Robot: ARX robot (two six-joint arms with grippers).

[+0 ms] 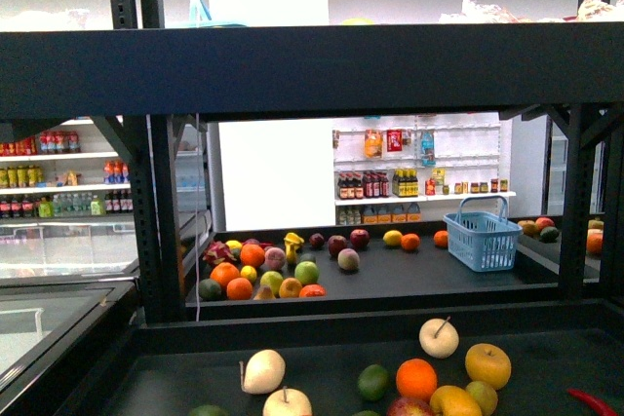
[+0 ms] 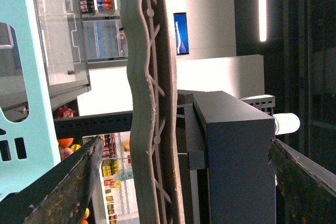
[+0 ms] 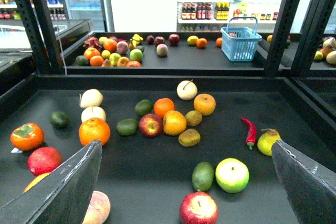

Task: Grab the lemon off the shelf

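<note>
The shelf is a black rack with dark decks and perforated posts. The lemon, a small yellow rounded fruit, lies on the far deck beside an orange; it also shows small in the right wrist view. My right gripper is open and empty, low over the near deck above a red apple and a green-yellow apple, far short of the lemon. My left gripper is open and empty, facing a grey lattice strut and a dark block. Neither gripper shows in the front view.
The near deck holds several loose fruits: oranges, cream apples, limes, a red chilli, a yellow pear. A blue basket stands on the far deck right of the lemon, a fruit pile to its left. Posts flank both decks.
</note>
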